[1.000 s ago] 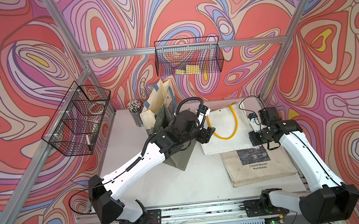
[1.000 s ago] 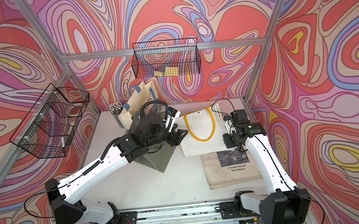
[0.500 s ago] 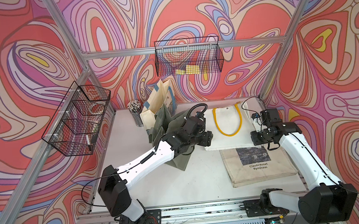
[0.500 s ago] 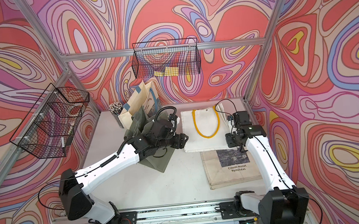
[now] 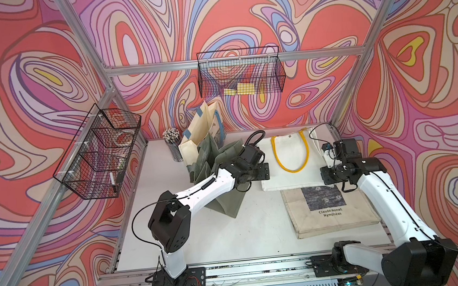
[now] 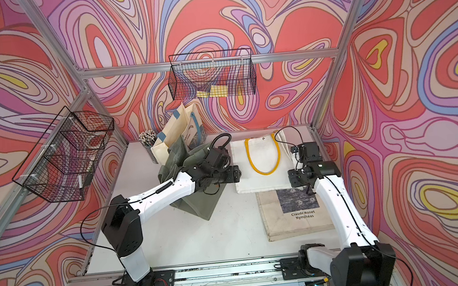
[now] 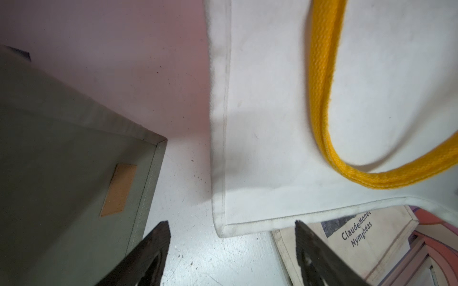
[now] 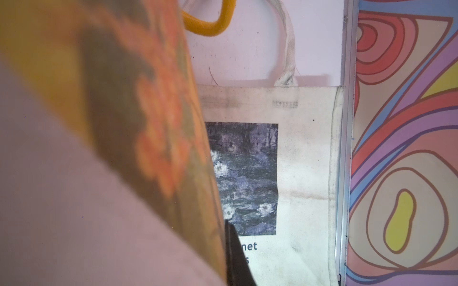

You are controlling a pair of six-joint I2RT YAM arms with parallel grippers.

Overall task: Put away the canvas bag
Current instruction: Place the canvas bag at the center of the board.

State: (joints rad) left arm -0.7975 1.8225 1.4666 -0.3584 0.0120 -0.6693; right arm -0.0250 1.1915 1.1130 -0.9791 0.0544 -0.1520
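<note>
At 1 o'clock, the white canvas bag (image 5: 290, 179) is held up above the table by my right claw, with its yellow handles (image 7: 322, 99) looped over its upper face; it is well apart from any storage spot. A second ago it sat askew, its 9 o'clock edge up against my left claw (image 7: 230, 222), whose jaws were narrower; now the cloth is squared to the table and those jaws stand wide and empty over the bag's 7 o'clock corner. I read that as getting ready to grip the bag; the straightening looks done, the putting away not begun.

My right claw (image 5: 328, 173) is at the bag's 3 o'clock edge with its jaws closed; printed cloth hangs blurred right against its one visible finger (image 8: 233, 252), and the claw pinches that cloth.

At 9 o'clock of my left claw stands the green fabric holder (image 7: 62, 161), another tote upright in it; I judge it the likely destination. The Monet tote (image 5: 333, 211) lies at 5 o'clock, its top edge below the raised white bag.
</note>
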